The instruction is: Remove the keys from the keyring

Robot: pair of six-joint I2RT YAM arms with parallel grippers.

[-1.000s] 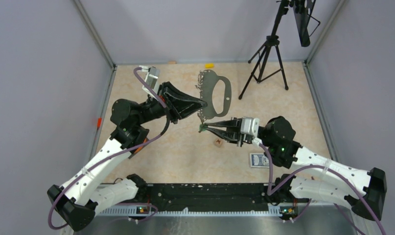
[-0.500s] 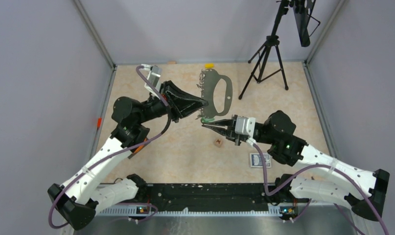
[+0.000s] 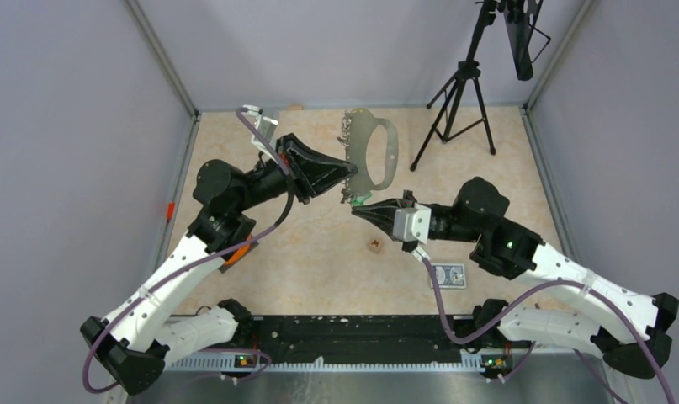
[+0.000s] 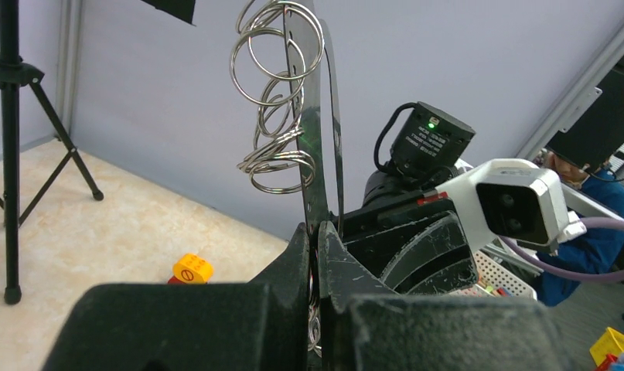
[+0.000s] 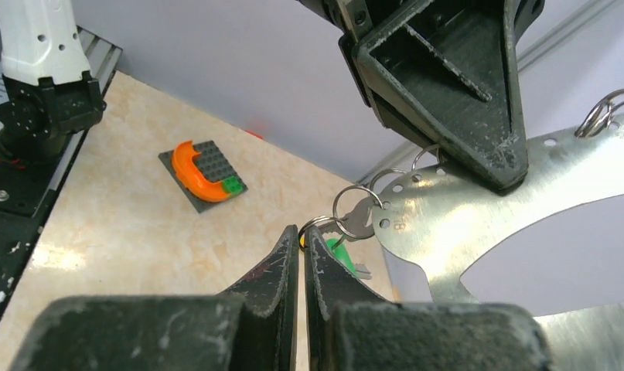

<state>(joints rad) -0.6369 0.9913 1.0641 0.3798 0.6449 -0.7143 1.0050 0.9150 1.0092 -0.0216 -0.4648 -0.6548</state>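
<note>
Rolled over since a second ago, the right gripper (image 3: pixel 354 208) now sits clenched just under the keyring (image 3: pixel 359 143) — flat grey metal, punched with holes, hung with wire rings (image 4: pixel 277 69) — which the left gripper (image 3: pixel 351 172) clamps edge-on. A green key (image 5: pixel 341 255) dangles beside the right tips (whether pinched, I cannot tell); a cube (image 3: pixel 375 246) lies beneath.

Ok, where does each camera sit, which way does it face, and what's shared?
Top external: above, behind the bases, facing down; left arm, right arm, keyring.
Left wrist: faces along its own left claw, up the keyring's edge.
Right wrist: faces along its own right claw toward the green key.
Shared: all three show the keyring.
</note>
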